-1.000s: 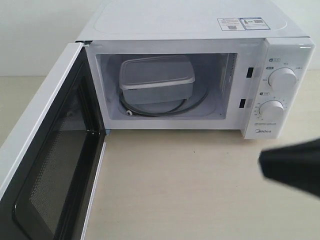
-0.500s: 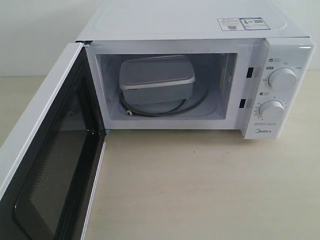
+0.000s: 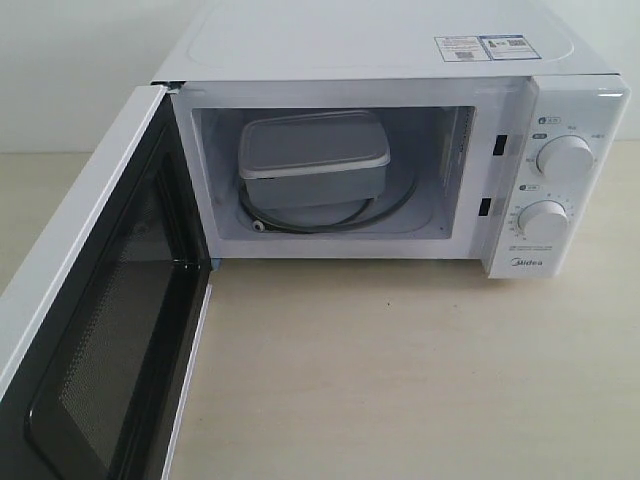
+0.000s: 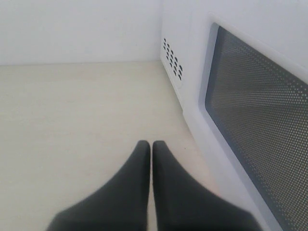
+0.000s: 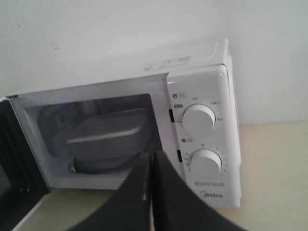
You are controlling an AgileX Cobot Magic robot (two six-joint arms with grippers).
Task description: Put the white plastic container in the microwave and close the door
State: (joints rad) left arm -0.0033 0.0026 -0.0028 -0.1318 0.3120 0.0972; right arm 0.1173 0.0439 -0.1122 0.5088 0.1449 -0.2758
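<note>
The white plastic container [image 3: 313, 158] sits inside the microwave [image 3: 400, 60] cavity, left of centre, on the roller ring; the right wrist view shows the container [image 5: 108, 135] there too. The door [image 3: 95, 320] stands wide open, swung out to the left, its dark mesh window facing the cavity. Neither gripper shows in the exterior view. My left gripper [image 4: 151, 144] is shut and empty, low over the table just outside the door's [image 4: 255, 110] outer face. My right gripper [image 5: 152, 156] is shut and empty, pulled back in front of the microwave [image 5: 202, 125].
Two round knobs [image 3: 563, 157] sit on the microwave's right panel. A pale wooden table [image 3: 400, 370] spreads in front of the microwave. A white wall stands behind it. The microwave's side vents [image 4: 172, 58] lie beyond the door's hinge edge.
The right gripper, a dark blur at the exterior view's right edge one second ago, has withdrawn out of that view. The container and door have not moved.
</note>
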